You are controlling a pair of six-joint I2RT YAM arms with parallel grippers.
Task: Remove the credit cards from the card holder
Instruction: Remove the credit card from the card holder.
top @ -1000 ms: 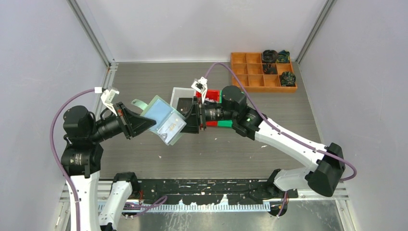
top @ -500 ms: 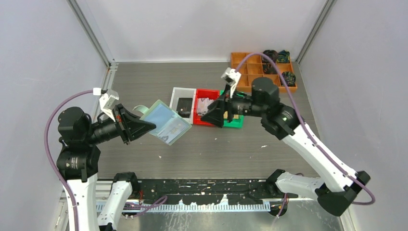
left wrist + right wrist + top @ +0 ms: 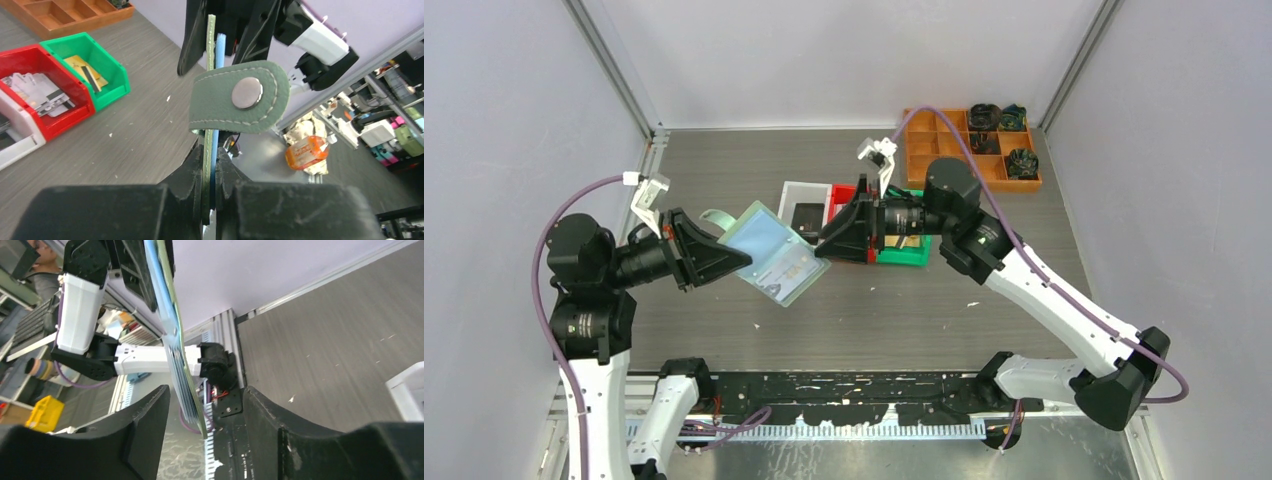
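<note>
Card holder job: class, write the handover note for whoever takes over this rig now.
Left gripper: shut on the card holder, held in the air.
Right gripper: open, jaws either side of the holder's far edge, gripping nothing.
Done: black card in the white bin, silvery cards in the red bin, gold card in the green bin.
Left: a printed card shows in a holder pocket; pull it out.

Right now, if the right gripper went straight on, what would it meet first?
The card holder in the left gripper: its free edge sits between the right gripper's spread fingers, so contact looks near.
</note>
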